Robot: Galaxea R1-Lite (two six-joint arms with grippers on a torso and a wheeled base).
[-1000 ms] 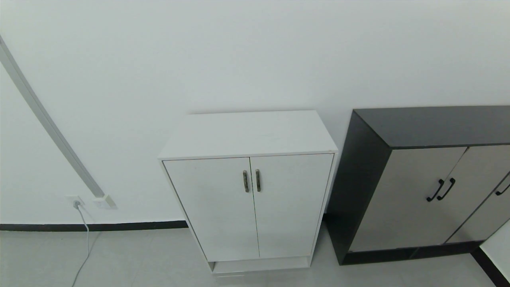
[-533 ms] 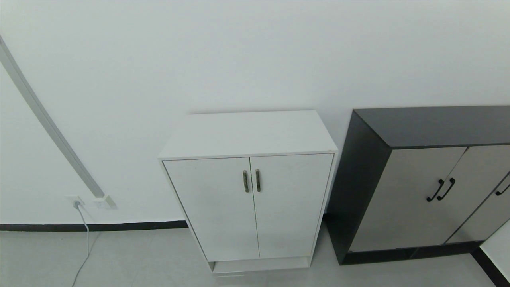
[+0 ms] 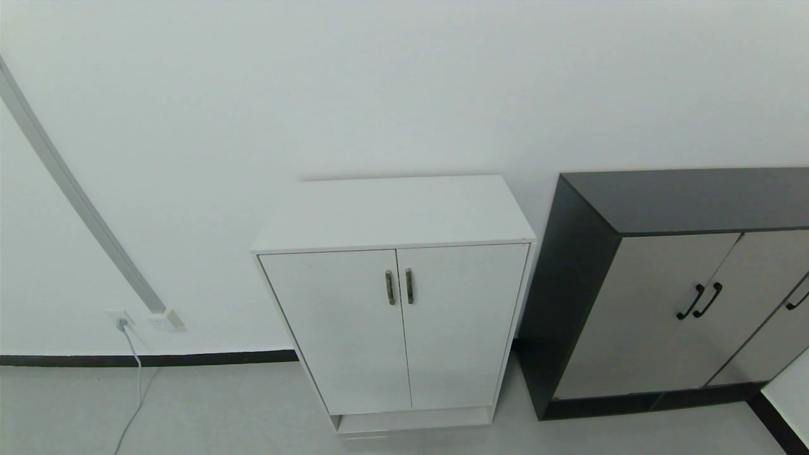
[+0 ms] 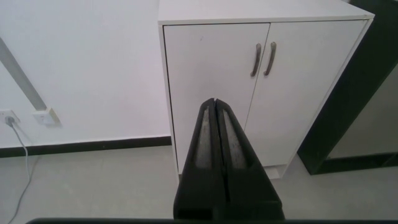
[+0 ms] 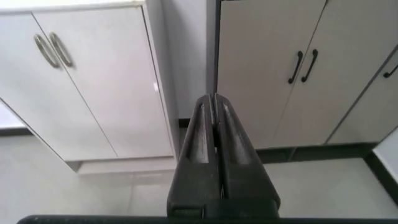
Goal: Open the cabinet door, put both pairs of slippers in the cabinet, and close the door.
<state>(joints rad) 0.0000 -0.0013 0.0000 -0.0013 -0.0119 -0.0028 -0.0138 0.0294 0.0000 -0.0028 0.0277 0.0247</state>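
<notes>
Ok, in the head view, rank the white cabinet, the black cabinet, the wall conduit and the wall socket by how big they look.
1. white cabinet and black cabinet: about alike; the black one runs off the frame edge, so I won't rank them.
2. wall conduit
3. wall socket

The grey floor (image 3: 221,414) carries a white cabinet (image 3: 341,328), doors shut. A black cabinet (image 3: 569,303) stands just beside it.
</notes>
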